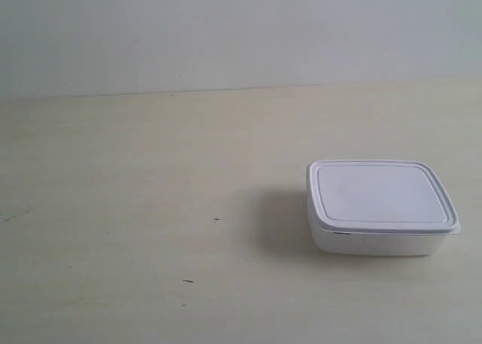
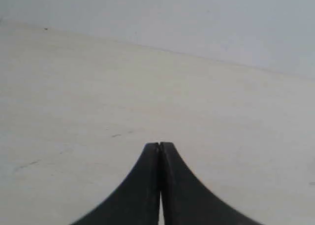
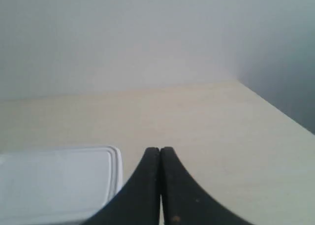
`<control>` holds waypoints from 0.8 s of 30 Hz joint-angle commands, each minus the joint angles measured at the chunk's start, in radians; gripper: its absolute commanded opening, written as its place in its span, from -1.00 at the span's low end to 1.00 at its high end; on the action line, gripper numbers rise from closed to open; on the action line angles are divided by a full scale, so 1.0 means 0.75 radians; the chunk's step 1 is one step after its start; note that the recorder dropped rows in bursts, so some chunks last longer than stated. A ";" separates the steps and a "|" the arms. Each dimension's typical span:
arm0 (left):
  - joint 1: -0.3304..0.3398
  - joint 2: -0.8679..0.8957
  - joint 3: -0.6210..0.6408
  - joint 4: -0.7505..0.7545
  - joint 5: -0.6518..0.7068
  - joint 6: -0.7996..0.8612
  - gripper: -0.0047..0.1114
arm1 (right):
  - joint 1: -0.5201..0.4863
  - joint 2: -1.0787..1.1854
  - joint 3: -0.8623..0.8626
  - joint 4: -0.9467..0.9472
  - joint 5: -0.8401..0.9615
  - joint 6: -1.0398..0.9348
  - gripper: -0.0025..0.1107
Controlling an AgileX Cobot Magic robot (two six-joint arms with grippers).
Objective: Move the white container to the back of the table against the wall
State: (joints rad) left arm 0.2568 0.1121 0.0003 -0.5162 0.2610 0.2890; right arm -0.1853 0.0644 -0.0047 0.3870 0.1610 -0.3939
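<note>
Stuff that's hard to see first: the left gripper (image 2: 159, 146) shows only as two dark finger ends in its wrist view, with the rest cut off by the frame. Its jaws are pressed together with nothing between them. Same deal with the right gripper (image 3: 160, 149): just the finger ends, jaws together, holding nothing. In that right wrist view the white box (image 3: 54, 183) is chopped by the frame edge, one corner slips behind a finger, and it's all a bit soft. The lid (image 1: 376, 193) is on, so whatever's inside is hidden.

The table (image 1: 151, 163) is pale cream-yellow wood grain across the whole exterior view. There's a faint smudge (image 1: 11, 217) at the left edge, then a couple of tiny dark marks (image 1: 217, 219) near the middle. Behind it is a plain pale grey wall (image 1: 226, 35). The right wrist view also catches a table edge with a darker grey area (image 3: 290, 77) past it; can't tell what that is.

The box sits flat on the table toward the exterior view's right, in the nearer part. It's well apart from the wall, with tabletop between them. It's shallow with rounded corners, and it throws a soft shadow to its left. The right gripper is near it but apart.
</note>
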 commanded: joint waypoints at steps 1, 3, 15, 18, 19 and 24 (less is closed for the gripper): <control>0.003 -0.010 0.000 -0.396 -0.032 -0.009 -0.92 | -0.009 -0.004 0.006 0.205 -0.165 -0.003 -0.96; 0.003 -0.010 0.000 -0.482 -0.051 0.000 -0.92 | -0.009 -0.004 0.006 0.211 -0.262 -0.003 -0.96; 0.003 -0.010 0.000 -0.726 -0.259 -0.015 -0.92 | -0.009 -0.004 0.006 0.214 -0.283 0.191 -0.96; 0.003 0.002 0.000 -0.712 -0.184 -0.015 -0.92 | -0.009 0.021 0.004 0.219 -0.215 0.227 -0.96; 0.003 0.044 -0.002 -0.712 -0.136 -0.007 -0.92 | -0.009 0.081 -0.042 0.219 -0.165 0.227 -0.96; 0.003 0.648 -0.396 -0.413 0.034 0.004 -0.92 | -0.009 0.602 -0.411 0.167 -0.033 0.221 -0.96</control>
State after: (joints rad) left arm 0.2568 0.4110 -0.1659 -0.9286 0.2046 0.2830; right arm -0.1853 0.3708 -0.2117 0.5270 0.0922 -0.2238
